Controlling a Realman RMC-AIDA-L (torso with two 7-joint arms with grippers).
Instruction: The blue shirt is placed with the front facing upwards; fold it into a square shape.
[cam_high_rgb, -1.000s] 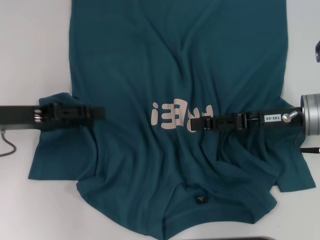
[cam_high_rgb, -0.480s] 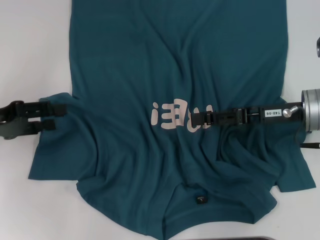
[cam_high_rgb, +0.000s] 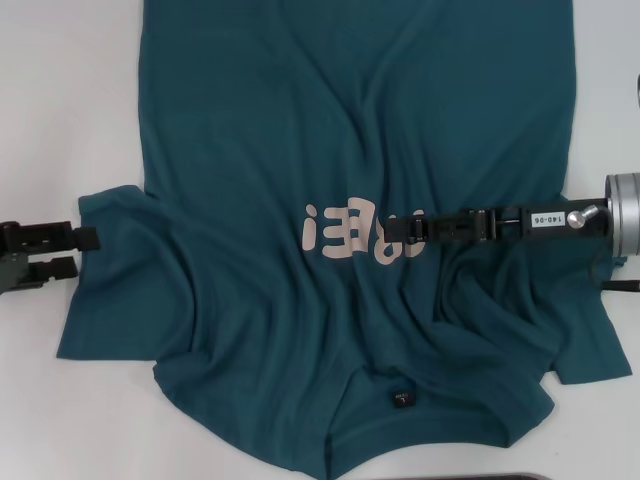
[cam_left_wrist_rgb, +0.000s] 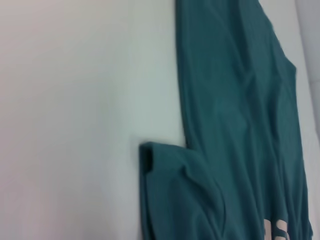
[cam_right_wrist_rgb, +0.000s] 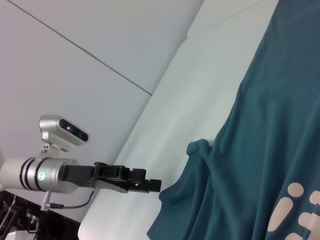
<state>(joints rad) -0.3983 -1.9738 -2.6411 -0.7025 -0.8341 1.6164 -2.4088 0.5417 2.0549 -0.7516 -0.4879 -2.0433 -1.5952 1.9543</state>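
The blue shirt (cam_high_rgb: 350, 240) lies front up on the white bench (cam_high_rgb: 60, 90), collar and small black neck tag (cam_high_rgb: 401, 400) nearest the robot, the pale chest lettering (cam_high_rgb: 345, 230) showing across its middle. It is still unfolded and creased, with ridges running through the chest.

The left gripper (cam_high_rgb: 82, 251) sits over the bench just at the outer edge of the shirt's left sleeve (cam_high_rgb: 115, 270), its two fingers parted with nothing between them. The right gripper (cam_high_rgb: 415, 230) reaches in low over the chest, its tips at the end of the lettering; it holds no cloth, but whether its fingers are open or closed cannot be told, since dark fingers blend into dark folds.

The step in hand looks like the first sideways fold. To do it well, each gripper should take a single layer at a matching point (sleeve seam and hem side alike), lift just clear of the bench, and carry the edge straight across so the fold line runs parallel to the shirt's side. The creases should be drawn flat first, or they will be trapped under the fold.
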